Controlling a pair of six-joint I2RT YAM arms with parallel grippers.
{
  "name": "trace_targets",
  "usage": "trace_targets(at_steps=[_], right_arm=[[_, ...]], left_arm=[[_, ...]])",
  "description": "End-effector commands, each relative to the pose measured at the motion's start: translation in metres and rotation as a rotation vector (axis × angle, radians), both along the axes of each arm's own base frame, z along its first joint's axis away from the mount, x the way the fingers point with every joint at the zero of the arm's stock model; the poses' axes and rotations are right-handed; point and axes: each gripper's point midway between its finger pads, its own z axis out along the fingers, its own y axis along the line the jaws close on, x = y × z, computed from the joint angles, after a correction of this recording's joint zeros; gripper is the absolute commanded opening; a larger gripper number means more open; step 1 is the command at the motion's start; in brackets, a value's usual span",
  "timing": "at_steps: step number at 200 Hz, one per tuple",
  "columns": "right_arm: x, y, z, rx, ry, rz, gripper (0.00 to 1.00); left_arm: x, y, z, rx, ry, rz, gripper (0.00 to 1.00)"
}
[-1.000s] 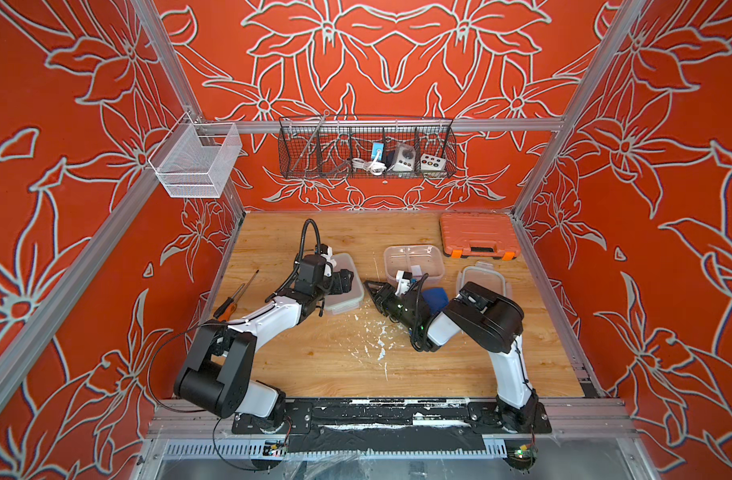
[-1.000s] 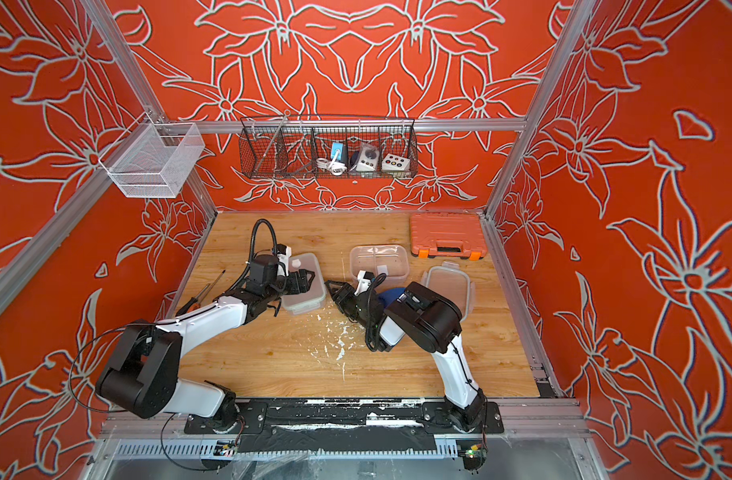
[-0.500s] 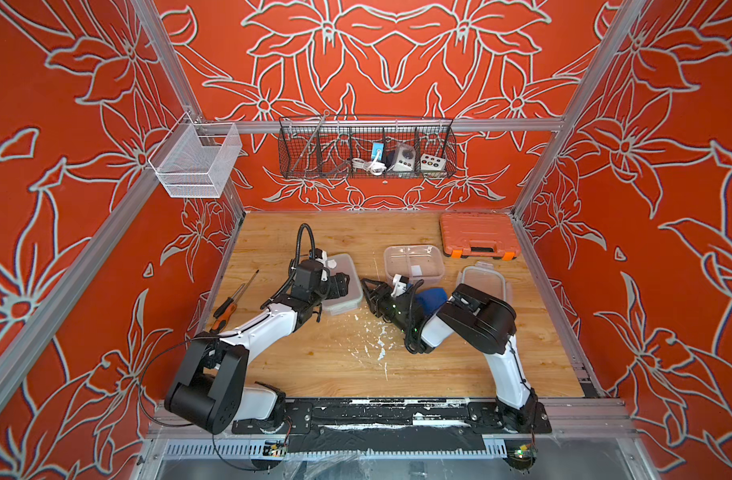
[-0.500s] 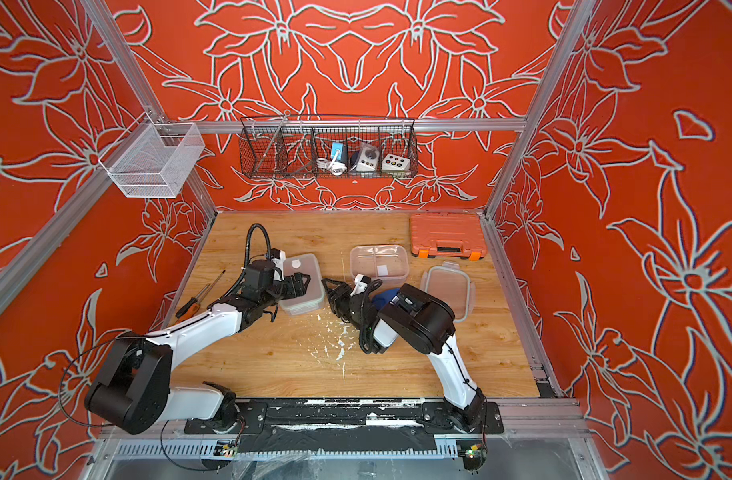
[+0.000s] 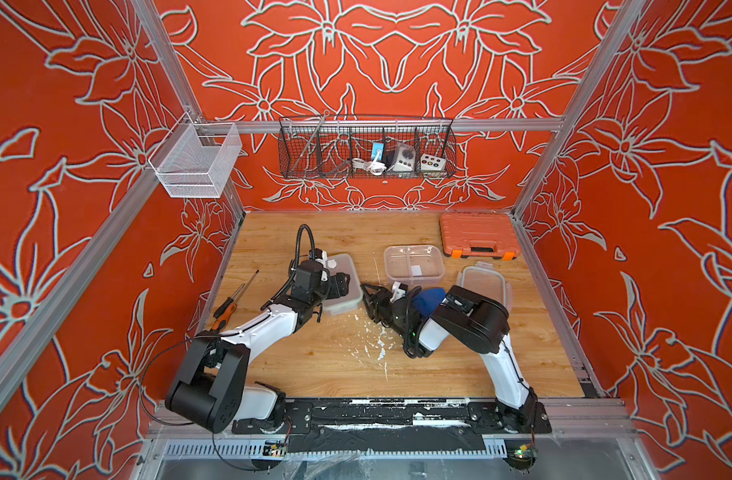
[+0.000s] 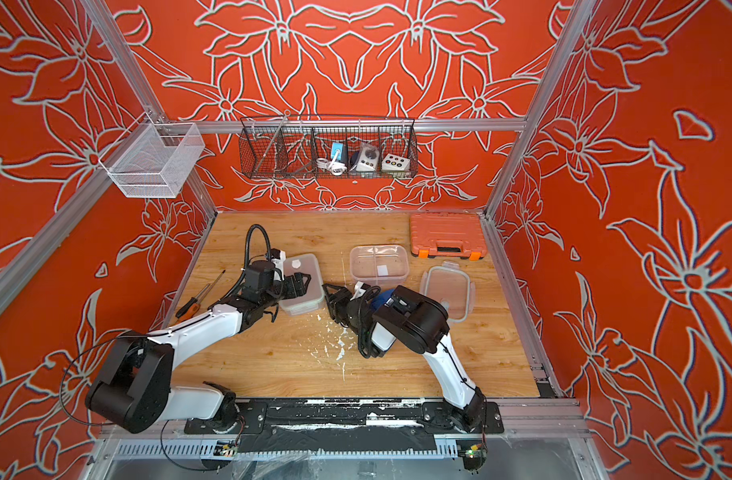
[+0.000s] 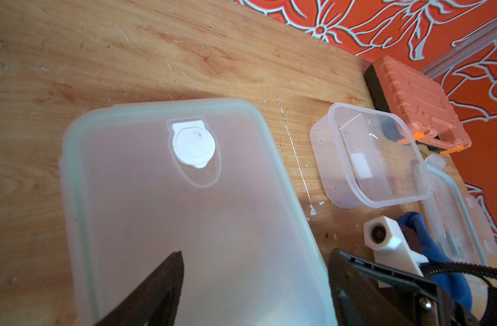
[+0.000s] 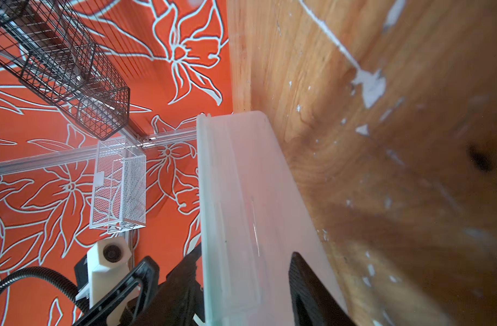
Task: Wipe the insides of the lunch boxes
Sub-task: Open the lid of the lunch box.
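Observation:
A lunch box with its lid on and a white round valve on top sits left of centre, seen in both top views. My left gripper is open above the lid, one finger over it and the other past its edge. My right gripper is open beside the box, with the lid's rim and side wall between its jaws. A second lunch box, open, with a divider and white label, stands behind. A blue cloth lies behind the right wrist, in neither gripper.
A loose clear lid lies right of the open box. An orange tool case sits at the back right. A screwdriver lies by the left wall. White flecks dot the wooden table. A wire basket hangs on the back wall.
My right gripper has barely moved at the closed box, and its jaws still straddle the box's edge. The left arm's elbow has shifted while its gripper stays over the lid.

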Motion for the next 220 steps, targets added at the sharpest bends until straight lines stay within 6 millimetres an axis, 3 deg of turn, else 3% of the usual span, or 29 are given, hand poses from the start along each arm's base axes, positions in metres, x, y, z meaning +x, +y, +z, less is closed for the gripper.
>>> trace_targets(at_steps=[1, 103, 186, 220], right_arm=[[0.003, 0.006, 0.014, 0.054, -0.011, -0.009, 0.54], [0.004, 0.018, 0.039, 0.096, -0.056, 0.002, 0.39], [0.005, 0.014, 0.053, 0.049, -0.134, -0.005, 0.12], [0.004, 0.01, 0.047, 0.033, -0.126, -0.016, 0.16]], left_arm=[[-0.018, -0.002, -0.031, -0.002, 0.106, -0.016, 0.8], [-0.022, -0.004, -0.039, 0.001, 0.123, -0.032, 0.78], [-0.023, -0.011, -0.047, -0.009, 0.142, -0.06, 0.76], [-0.023, -0.012, -0.047, -0.021, 0.145, -0.061, 0.76]])
